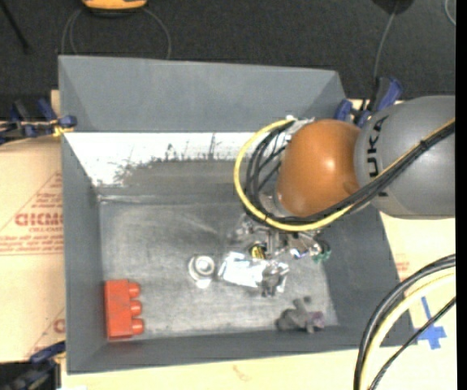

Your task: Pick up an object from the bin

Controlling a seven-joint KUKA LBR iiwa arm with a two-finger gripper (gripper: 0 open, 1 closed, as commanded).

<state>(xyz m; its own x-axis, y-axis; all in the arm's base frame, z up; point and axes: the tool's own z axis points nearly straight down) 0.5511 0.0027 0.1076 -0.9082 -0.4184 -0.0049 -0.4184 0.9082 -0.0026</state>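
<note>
Grey arm (416,157) lettered "UKA"; claw (270,265) over white packet (238,271).

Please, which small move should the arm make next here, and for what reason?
Probably a short, slow descent straight down. The end effector stands over the right end of a white flat thing in the middle of the bin, and I cannot tell whether it touches it. The white round piece beside it and the red block lie further left, so they seem no obstacle.
</note>
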